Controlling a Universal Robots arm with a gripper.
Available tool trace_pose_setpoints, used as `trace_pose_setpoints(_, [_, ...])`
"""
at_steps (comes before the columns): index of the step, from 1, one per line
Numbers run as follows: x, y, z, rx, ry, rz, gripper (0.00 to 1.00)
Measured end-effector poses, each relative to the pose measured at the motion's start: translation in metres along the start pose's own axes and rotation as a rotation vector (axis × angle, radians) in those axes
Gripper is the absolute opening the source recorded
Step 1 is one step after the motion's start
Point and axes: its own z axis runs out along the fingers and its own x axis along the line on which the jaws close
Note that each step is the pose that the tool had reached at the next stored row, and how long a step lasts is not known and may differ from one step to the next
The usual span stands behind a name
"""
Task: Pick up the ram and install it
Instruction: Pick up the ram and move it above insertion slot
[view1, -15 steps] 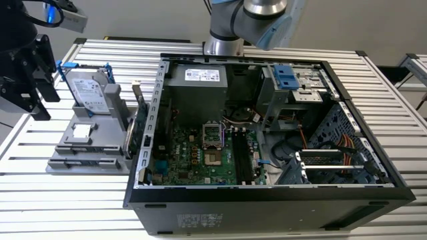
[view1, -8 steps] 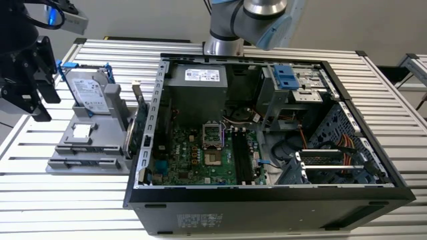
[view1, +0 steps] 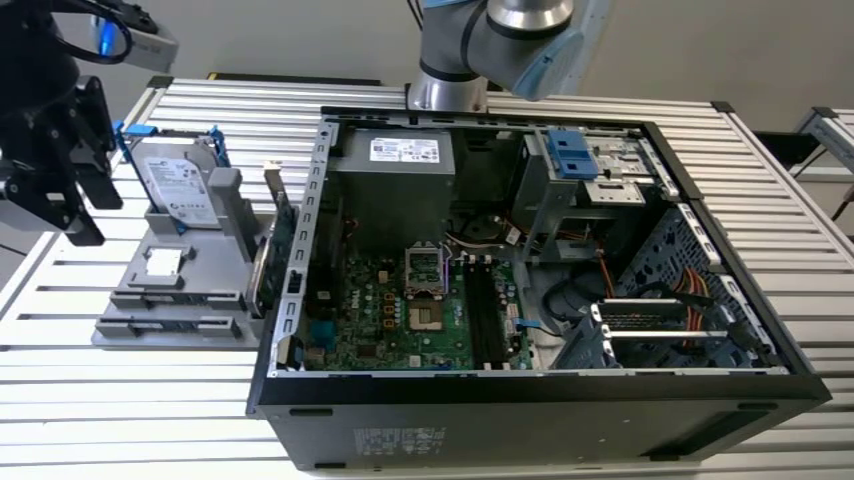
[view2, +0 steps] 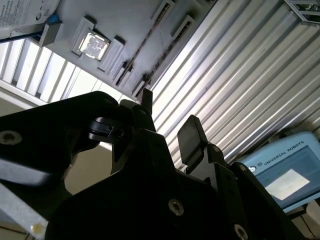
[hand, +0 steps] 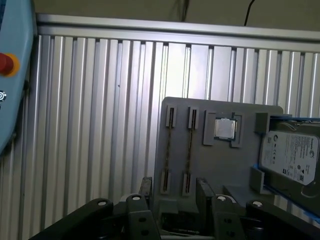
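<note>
Ram (hand: 189, 150) stands on edge in a slot of the gray holder (hand: 220, 170), beside a second like stick. We see the gripper (hand: 174, 192) poised above the holder's end, facing down at the slatted table (hand: 100, 125), its fingers spread wide and holding nothing. The stick's long axis runs parallel to the slats, with one end toward the gripper.
</note>
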Motion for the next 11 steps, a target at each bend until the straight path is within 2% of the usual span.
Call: trace_pose_setpoints(11, [-0.0013,-0.0003,0.0046,-0.0005,0.0109,0.0,1.0])
